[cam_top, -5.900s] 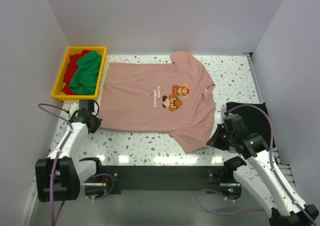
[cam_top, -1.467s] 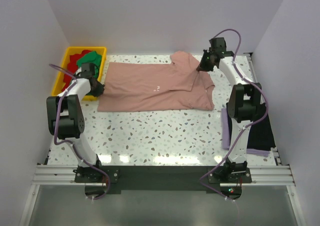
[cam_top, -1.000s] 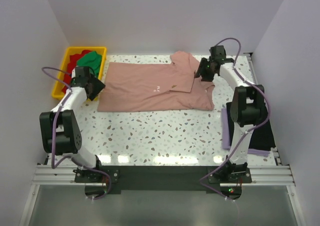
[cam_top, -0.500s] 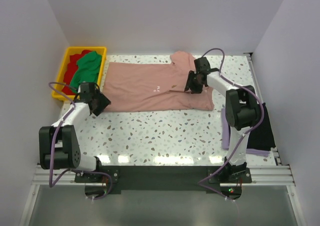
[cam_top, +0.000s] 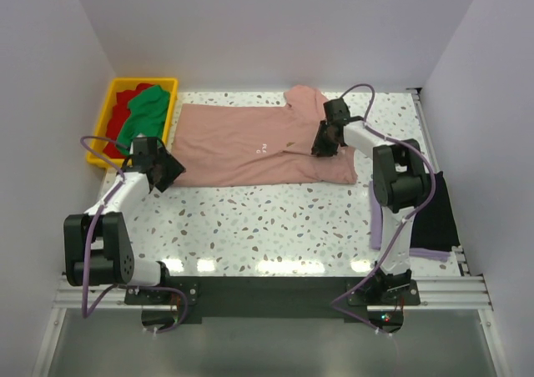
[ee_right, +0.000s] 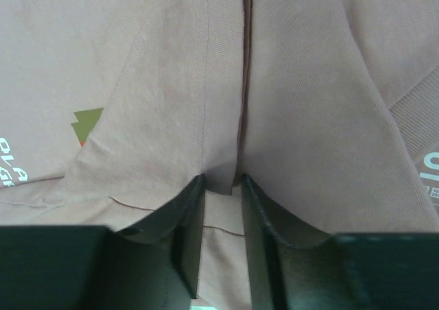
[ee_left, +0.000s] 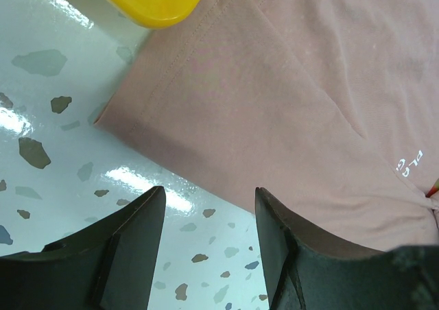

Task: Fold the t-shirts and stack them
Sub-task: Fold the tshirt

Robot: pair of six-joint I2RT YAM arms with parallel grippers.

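Pinching the pink t-shirt (cam_top: 242, 143) at its right end is the right gripper (ee_right: 223, 185); the left gripper (ee_left: 208, 195) is hovering open over the hem.

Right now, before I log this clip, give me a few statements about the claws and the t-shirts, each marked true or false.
1. The left claw is open and holds nothing. True.
2. The right claw hangs clear of the pink t-shirt. False: it is pinching a raised fold of that shirt near the sleeve.
3. The yellow bin holds a green t-shirt and a red t-shirt. True.
4. The black t-shirt is in the bin. False: it lies on the lavender t-shirt at the table's right side.
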